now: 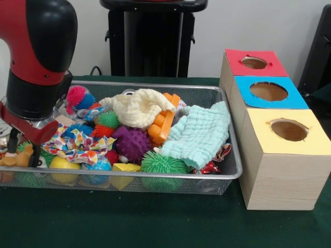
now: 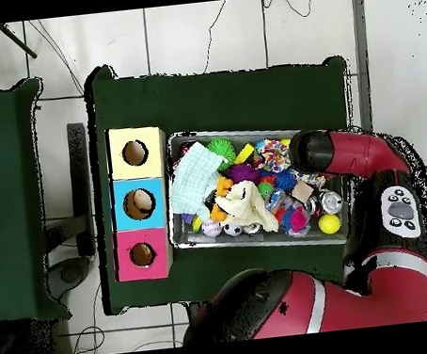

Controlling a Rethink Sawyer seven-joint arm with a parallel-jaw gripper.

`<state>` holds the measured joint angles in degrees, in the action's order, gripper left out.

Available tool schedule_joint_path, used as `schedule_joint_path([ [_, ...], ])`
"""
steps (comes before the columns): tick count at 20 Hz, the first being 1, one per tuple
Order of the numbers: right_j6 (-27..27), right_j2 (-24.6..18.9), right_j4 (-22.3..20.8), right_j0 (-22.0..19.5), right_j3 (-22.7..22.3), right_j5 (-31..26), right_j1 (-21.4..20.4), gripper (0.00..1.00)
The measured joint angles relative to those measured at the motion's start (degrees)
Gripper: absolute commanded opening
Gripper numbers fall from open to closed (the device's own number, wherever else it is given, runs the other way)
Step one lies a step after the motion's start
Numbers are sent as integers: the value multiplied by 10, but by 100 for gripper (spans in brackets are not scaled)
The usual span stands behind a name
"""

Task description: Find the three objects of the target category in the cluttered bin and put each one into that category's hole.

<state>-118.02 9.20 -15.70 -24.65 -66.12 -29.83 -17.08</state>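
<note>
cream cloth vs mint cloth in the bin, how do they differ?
The cream cloth is bunched into a mound mid-bin on the toys; the mint cloth lies spread flatter, nearer the boxes. The cream cloth looks smaller as it sits; the mint cloth covers more area. Both are soft, ridged fabric inside the wire basket.

Gripper point(image 1: 20, 150) half cut by left edge on my front view; fingers are open. Overhead, arm point(image 2: 333, 153) covers basket point(image 2: 251, 133) right end. Orange plush point(image 1: 14, 156) partly hidden behind fingers.
</note>
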Motion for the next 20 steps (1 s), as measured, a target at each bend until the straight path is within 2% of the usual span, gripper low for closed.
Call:
schedule_joint_path([
  [9, 0, 0, 6, -7, 0, 5, 3, 100],
  [10, 0, 0, 6, -7, 0, 5, 3, 0],
  [20, 0, 3, 5, -3, -1, 5, 3, 0],
])
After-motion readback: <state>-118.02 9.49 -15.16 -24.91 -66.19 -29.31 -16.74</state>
